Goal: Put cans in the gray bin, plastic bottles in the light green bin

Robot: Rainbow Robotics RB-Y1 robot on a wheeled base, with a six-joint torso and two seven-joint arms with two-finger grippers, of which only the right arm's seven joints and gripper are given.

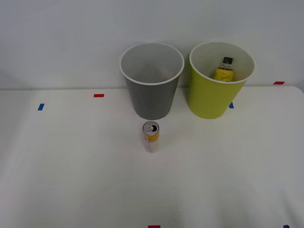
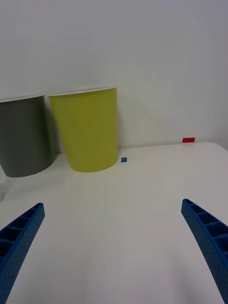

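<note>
Blue ribbed fingers (image 2: 19, 237) of my right end effector (image 2: 111, 247) sit spread wide apart and hold nothing, above bare white worktop (image 2: 118, 228). Ahead stand the light green bin (image 2: 88, 130) and, just beside it, the gray bin (image 2: 23, 135). From the front view, the slim orange-and-white can (image 1: 151, 137) stands upright on the worktop directly before the gray bin, near it but apart. A yellow-labelled bottle (image 1: 224, 69) with a black cap already lies inside the light green bin. Step in hand, by my judgement: acquiring the can. Next move calls for swinging toward the can, descending with fingers either side of its body, closing, then lifting over the gray bin's white rim.
</note>
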